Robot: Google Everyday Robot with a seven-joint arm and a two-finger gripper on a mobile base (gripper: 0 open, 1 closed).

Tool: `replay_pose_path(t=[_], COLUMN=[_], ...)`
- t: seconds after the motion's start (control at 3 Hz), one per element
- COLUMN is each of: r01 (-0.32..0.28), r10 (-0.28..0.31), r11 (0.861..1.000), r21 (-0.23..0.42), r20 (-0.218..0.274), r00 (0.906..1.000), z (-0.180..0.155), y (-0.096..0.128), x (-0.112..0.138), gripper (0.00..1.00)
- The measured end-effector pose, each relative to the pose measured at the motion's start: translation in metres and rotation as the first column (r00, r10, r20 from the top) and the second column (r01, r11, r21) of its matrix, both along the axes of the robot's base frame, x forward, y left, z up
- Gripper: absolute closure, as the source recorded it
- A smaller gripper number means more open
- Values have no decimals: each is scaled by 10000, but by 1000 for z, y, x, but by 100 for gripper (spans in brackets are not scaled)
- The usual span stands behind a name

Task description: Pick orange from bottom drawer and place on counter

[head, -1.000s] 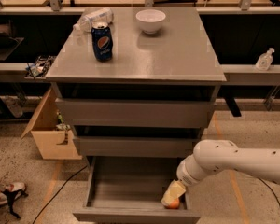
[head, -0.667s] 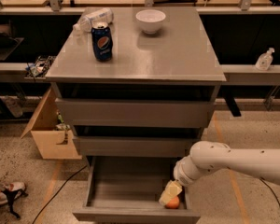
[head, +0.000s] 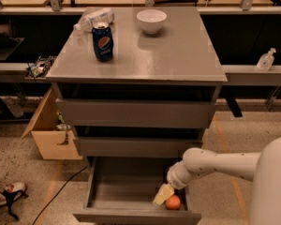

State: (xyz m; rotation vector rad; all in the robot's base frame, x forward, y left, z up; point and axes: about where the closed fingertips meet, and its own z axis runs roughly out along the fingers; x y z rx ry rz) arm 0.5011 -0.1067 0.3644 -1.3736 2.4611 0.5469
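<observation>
1. Orange [head: 173, 202] sits in open bottom drawer [head: 126, 184], front-right corner.
2. Gripper [head: 163, 194] just beside it at 10 o'clock; whether spread or closed, cannot tell.
3. Counter [head: 178, 50] at 12 o'clock carries white bowl [head: 151, 20], Pepsi can [head: 102, 42].

the gripper [head: 163, 194] sits in the bottom drawer [head: 122, 186] at 6 o'clock, beside the orange [head: 174, 202] on its left side. the picture's lower edge cuts the drawer front, and the 4 o'clock edge cuts the arm [head: 225, 163].
</observation>
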Motion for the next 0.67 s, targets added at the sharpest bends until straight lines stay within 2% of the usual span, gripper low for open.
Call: replay_pose_path(t=[0.33,0.67], r01=[607,1311], r10=[-606,-1311], r11=[9981,9913], r21=[106,120], r20=[-34,-59], r00=[9982,9914], z=[-37,-66], y=[-3,-15], x=[15,31], gripper=[0,0])
